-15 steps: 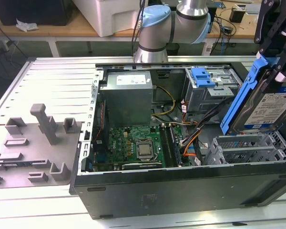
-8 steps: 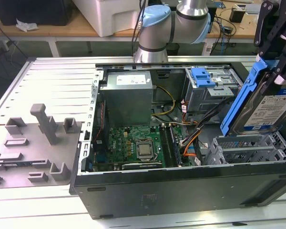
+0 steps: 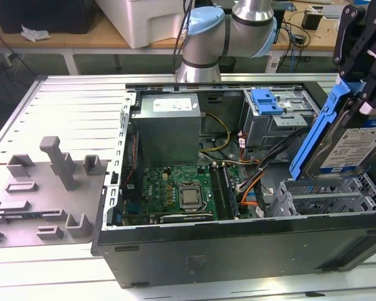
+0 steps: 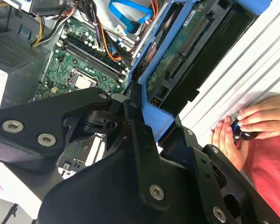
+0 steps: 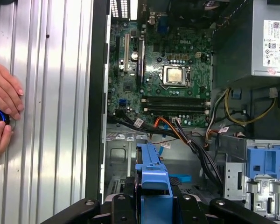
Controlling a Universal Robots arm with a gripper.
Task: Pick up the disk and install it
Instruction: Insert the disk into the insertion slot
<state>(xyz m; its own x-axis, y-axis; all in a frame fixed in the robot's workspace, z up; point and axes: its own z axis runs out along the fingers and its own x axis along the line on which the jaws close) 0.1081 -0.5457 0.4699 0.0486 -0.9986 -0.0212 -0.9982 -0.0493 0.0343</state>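
Observation:
In the exterior view the disk, a silver-grey drive with a white-and-blue label in a blue caddy, hangs tilted above the open computer case at that view's right. My gripper is shut on its upper end. Just below the disk stands the empty metal drive cage. The second wrist view shows the disk's green circuit-board underside running away from my black gripper. In the first wrist view the caddy's blue edge sticks out between the fingers over the cage area.
Inside the case lie the motherboard, the grey power supply box, loose cables and a bare blue bracket in the rear bay. A grey fixture plate sits at the exterior view's left. A person's hands rest beside the case.

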